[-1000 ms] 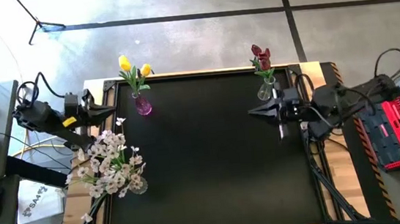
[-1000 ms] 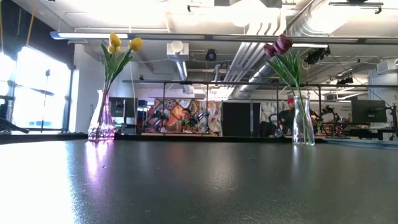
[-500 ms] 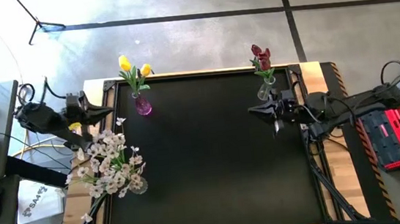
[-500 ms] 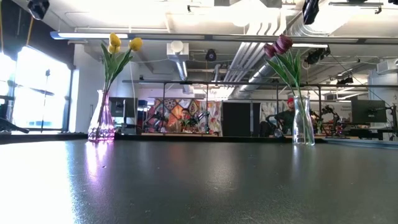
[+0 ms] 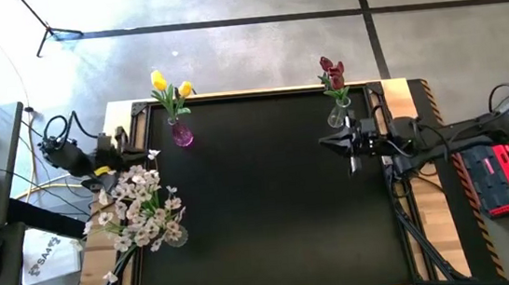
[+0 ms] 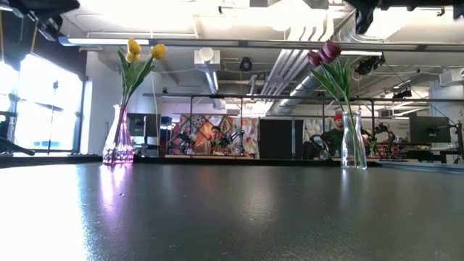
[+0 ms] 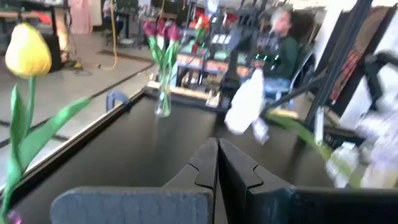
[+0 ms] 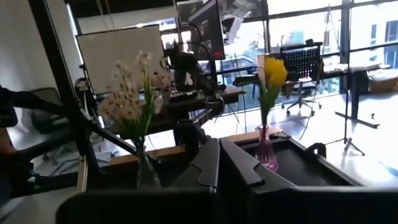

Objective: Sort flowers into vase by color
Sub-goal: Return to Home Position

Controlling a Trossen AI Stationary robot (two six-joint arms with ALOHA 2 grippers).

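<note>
Standing in three vases, one colour to each, the flowers read as fully sorted. Lot 1: yellow tulips (image 5: pixel 170 85) in a pink vase (image 5: pixel 182 134) at the far left corner of the surface (image 5: pixel 270 206). Lot 2: dark red tulips (image 5: pixel 330 72) in a clear vase (image 5: pixel 338 113) at the far right corner. Lot 3: white blossom sprays (image 5: pixel 139 208) in a transparent vase (image 8: pixel 145 173) at the middle of the left edge. The three lots are well apart, which keeps the colours distinct and the middle of the surface free. Long axes: all stems near vertical, cut ends down in the vase necks, heads up. In the low view the tulips lean slightly, and from above the white sprays fan outward past the left edge. Left tool (image 7: pixel 217 146): clenched on nothing, at the left edge between the yellow and white lots, pointing inward across the surface. Right tool (image 8: pixel 219 144): clenched on nothing, near the right edge just beside the clear vase, pointing inward. Judgement: both arms are empty and clear of the vases, consistent with parking; no flower lies loose on the surface.
</note>
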